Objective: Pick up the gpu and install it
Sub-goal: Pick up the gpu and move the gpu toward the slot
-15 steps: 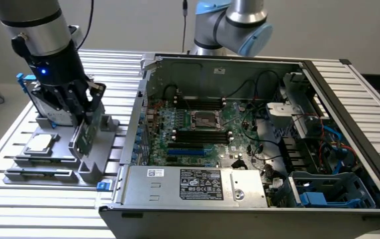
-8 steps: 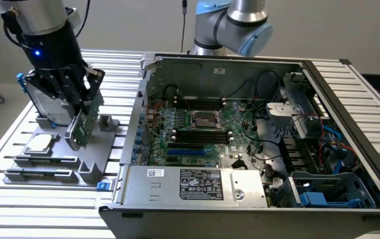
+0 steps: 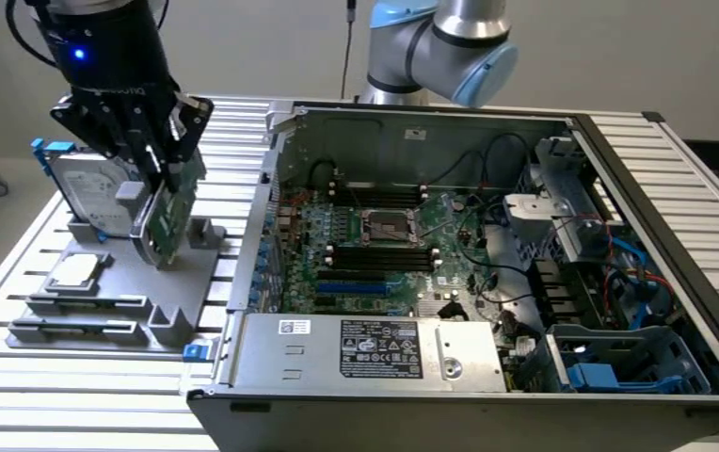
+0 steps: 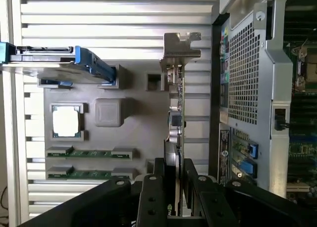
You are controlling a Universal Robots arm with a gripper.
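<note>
At the front, a big open computer case point(image 3: 460, 419) sits on the slatted desk point(image 3: 84, 400). A silver power box point(image 3: 373, 350) with a sticker fills the case's near edge.

At the exterior view's left, a grey holder point(image 3: 121, 282) lies on the desk beside the case. Two thin memory sticks point(image 3: 71, 330) lie flat at its near end. Just behind them, a square silver chip point(image 3: 73, 271) rests in its own little pocket.

Next comes the gpu point(image 3: 165, 221). It stands on its edge over the grey holder, between the chip and the case. I cannot tell if its bottom edge touches the holder. The black gripper point(image 3: 159, 179) comes down from above, and its fingers point(image 4: 152, 192) are clamped tight on the green card, one on each flat side. In the wrist view the gpu point(image 4: 176, 123) looks like a thin line, with its silver end bracket at the end away from the gripper point(image 4: 174, 185).

Behind the gpu, a silver hard drive point(image 3: 93, 193) in a blue frame stands upright in the holder.

Deeper inside the case is the green main board point(image 3: 385, 245) with black wires. At the very back is the arm point(image 3: 441, 47), blue and silver.
</note>
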